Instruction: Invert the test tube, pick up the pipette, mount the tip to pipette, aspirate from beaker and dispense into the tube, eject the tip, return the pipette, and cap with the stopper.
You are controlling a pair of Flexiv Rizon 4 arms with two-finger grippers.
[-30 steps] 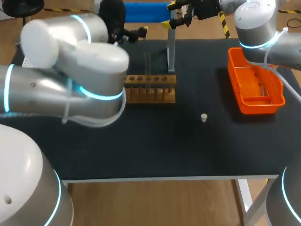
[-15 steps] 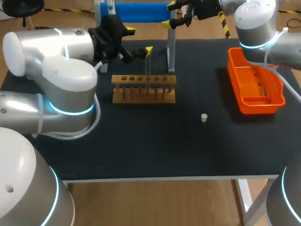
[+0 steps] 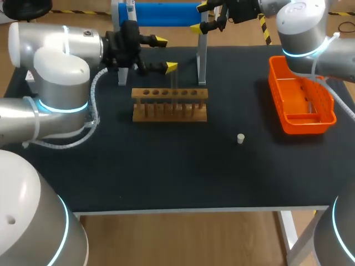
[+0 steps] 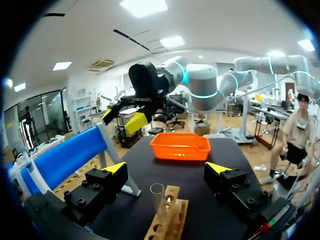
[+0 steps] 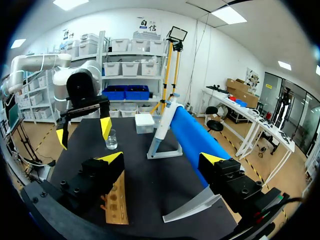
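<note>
Clear glass test tube (image 3: 174, 83) upright in wooden rack (image 3: 170, 105), mid black table (image 3: 166, 166) twd far edge. L gripper (image 3: 166, 54) released, tube just ahead, untouched. R gripper (image 3: 199, 18) released, far edge.

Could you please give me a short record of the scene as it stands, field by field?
left gripper: open, above and short of the tube, not touching it
tube: upright in the rack, mouth up
rack: wooden, one tube in it
right gripper: open, empty
pipette: ahead of the right gripper, not held
beaker: standing beside the pipette
stopper: lying loose between rack and basket
basket: orange, on the right
</note>
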